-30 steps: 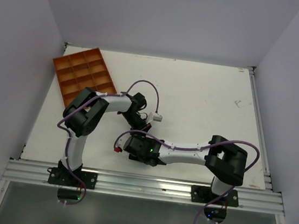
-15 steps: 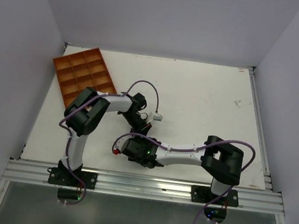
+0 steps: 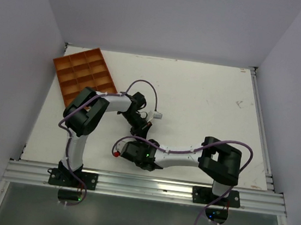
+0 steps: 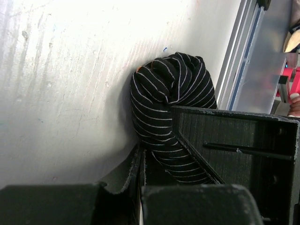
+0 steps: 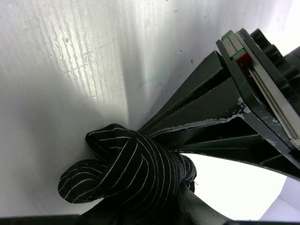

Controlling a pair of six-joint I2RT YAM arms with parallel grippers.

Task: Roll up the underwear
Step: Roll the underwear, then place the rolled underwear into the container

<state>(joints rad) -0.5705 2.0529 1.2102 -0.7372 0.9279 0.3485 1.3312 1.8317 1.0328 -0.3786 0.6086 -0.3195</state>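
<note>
The underwear (image 4: 164, 93) is a tight black roll with thin pale stripes, lying on the white table close to the near rail. My left gripper (image 4: 140, 152) is shut, its tips are buried in the roll, and the fabric is wound round them. The right wrist view shows those left fingers (image 5: 201, 117) running into the underwear (image 5: 136, 173) from the upper right. My right gripper (image 5: 145, 213) has closed on the roll from below, and one of its fingers (image 4: 234, 154) presses the roll's side. From above, the left gripper (image 3: 143, 127) and right gripper (image 3: 134, 143) meet and hide the roll.
An orange compartment tray (image 3: 84, 74) sits at the back left of the white table (image 3: 207, 97). An aluminium rail (image 3: 141, 185) runs along the near edge, just beside the roll (image 4: 243, 56). Purple cables loop over both arms.
The right arm has slid a little left and its jaws have closed in on the roll. The left wrist has shifted slightly toward the back and stays shut.
</note>
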